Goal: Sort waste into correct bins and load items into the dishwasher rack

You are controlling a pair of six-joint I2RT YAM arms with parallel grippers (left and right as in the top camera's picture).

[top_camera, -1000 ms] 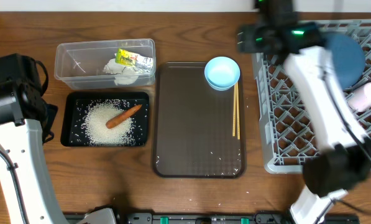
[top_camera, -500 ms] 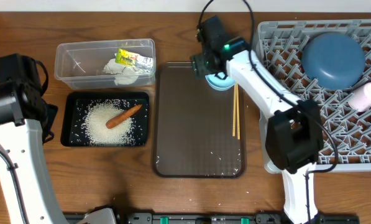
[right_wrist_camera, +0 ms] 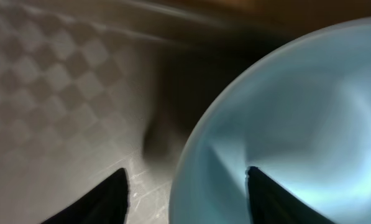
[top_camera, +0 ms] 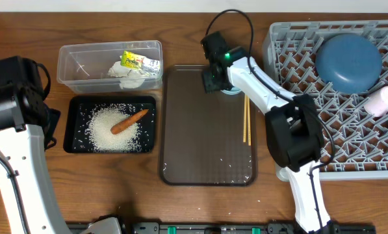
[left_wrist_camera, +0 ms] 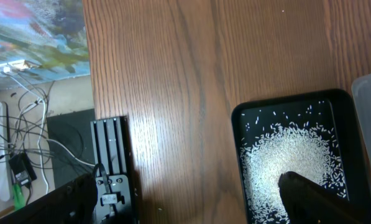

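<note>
At upper left of the overhead view, waste sorted by the look of it: yellow-green wrapper (top_camera: 134, 60) and crumpled tissue (top_camera: 130, 78) inside the clear tub (top_camera: 109, 45). Just below, white rice (top_camera: 109, 130) and orange carrot (top_camera: 129, 121) in the black tray (top_camera: 70, 123). Only stray grains (top_camera: 227, 164) left out, low on the brown serving tray (top_camera: 206, 143) at centre frame.

Along the right edge, grey dishwasher rack (top_camera: 349, 136) partly loaded: large blue bowl (top_camera: 348, 60) near its top, apparently dome up, and white cup (top_camera: 383, 99) on its side just below that. Left to load, as far as can be judged: small light-blue cup (top_camera: 233, 89) at the serving tray's upper right corner, and wooden chopsticks (top_camera: 247, 117) along that tray's right side, just below the cup.

Right gripper (right_wrist_camera: 185, 177), down at the cup's left rim: about half open. One finger outside the wall at lower left of the right wrist view, the other inside the pale-blue hollow, the rim between them. No pinch visible; too blurred to rule out a light touch. Grips nothing for certain.

Left gripper (left_wrist_camera: 185, 186), at the bottom of the left wrist view: spread wide, holds nothing, touches nothing. Hovers over bare wood, with the black tray's rice at lower right of that view.
</note>
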